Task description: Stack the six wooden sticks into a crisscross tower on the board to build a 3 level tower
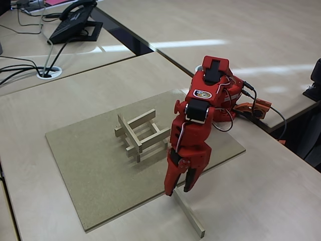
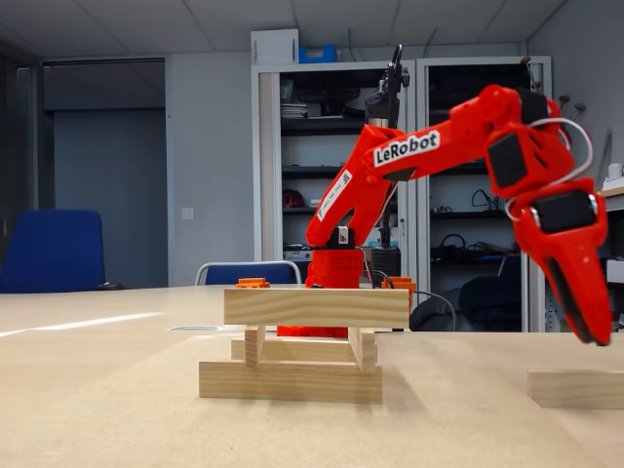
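Nearest, one loose stick lies just off the board, long axis running near-right; the narrowly parted tool hangs empty over its far end, tower further left

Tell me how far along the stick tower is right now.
Mostly built: the tower on the board has two full crossed layers plus what looks like one stick on top, so five appear placed. The pincer hovers over the last stick, lying just off the board's edge; whether it grips it is unclear. Left: lift that stick and lay it beside the top one.
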Controlling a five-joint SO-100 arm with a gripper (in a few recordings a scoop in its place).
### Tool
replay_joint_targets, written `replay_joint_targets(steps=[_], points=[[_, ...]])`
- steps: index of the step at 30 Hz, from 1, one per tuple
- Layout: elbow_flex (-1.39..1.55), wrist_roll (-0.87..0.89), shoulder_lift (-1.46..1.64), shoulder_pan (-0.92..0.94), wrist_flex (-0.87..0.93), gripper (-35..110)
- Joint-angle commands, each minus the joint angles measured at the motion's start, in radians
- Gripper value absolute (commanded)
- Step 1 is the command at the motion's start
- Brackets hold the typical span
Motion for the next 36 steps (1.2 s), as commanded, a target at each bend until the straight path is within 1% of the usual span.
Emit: replay_joint_targets(steps=[1,10,22,25,29,36], points=[[-0.044,0.025,-0.003,-0.026,-0.029,19],[-0.061,0.054,-0.061,-0.061,-0.071,19],[-0.156,0.057,-0.163,-0.061,-0.071,17],[-0.183,0.057,-0.184,-0.058,-0.067,14],[-0.224,0.049,-0.213,-0.057,-0.064,0],[-0.293,0.061,-0.198,-0.054,0.018,0]])
